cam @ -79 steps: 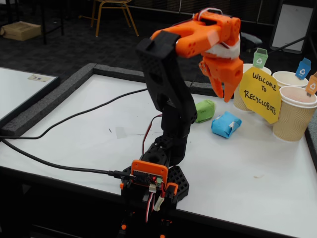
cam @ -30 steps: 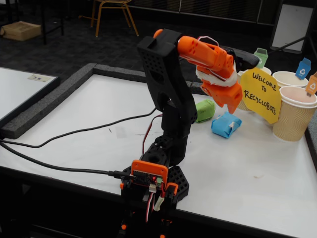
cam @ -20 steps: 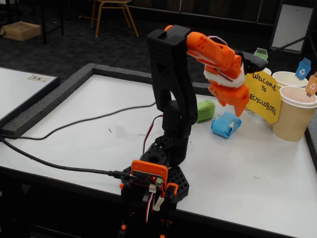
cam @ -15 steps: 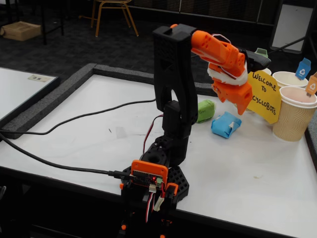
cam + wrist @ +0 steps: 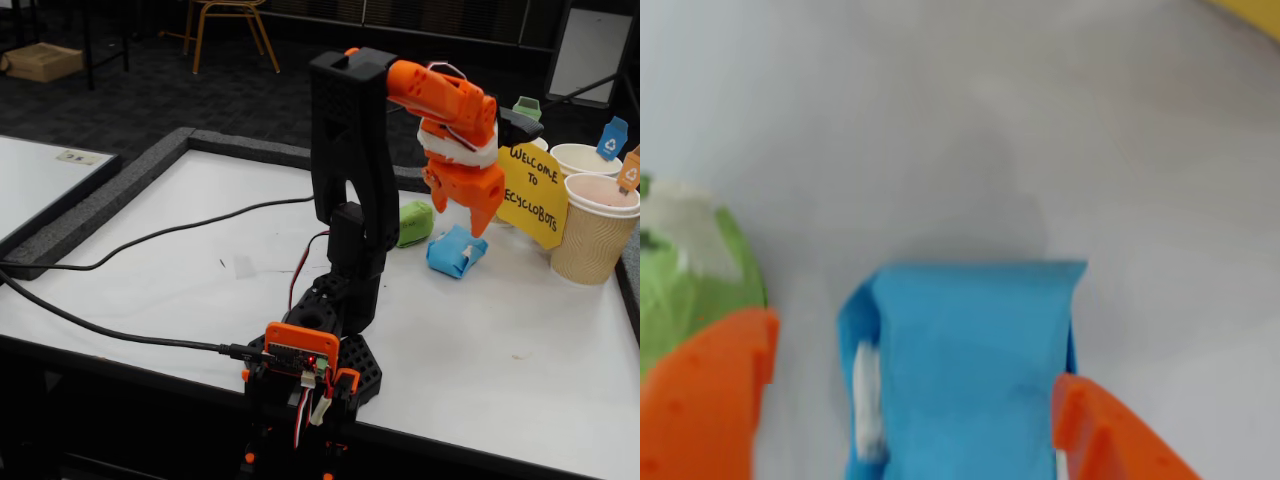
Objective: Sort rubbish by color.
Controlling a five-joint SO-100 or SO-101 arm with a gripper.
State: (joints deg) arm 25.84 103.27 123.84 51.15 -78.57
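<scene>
Gripper (image 5: 910, 400) and blue lump (image 5: 965, 370) are the pair that matters. In the wrist view the two orange fingers (image 5: 705, 400) stand apart at the bottom edge, and the blue paper-wrapped lump lies between them, slightly nearer to the right one. The jaws are spread and hold nothing. The lump looks longer along the direction away from the camera than across, so its narrow width faces the fingers; I judge that a straight descent would bring the fingers to both sides of it.

In the fixed view the gripper (image 5: 462, 222) hangs just above the blue lump (image 5: 455, 251), which rests on the white table (image 5: 200, 230). Whether a fingertip already touches the paper I cannot tell.

The blue paper is smooth, folded flat on top, with a white strip at one side. The green lump (image 5: 685, 290) is just beside it, at the left in the wrist view, more round and crumpled. It may be brushed by the left finger.

Further back stand the yellow sign (image 5: 533, 195) and ribbed tan paper cups (image 5: 592, 228) with coloured tags. No orange lump is visible.
</scene>
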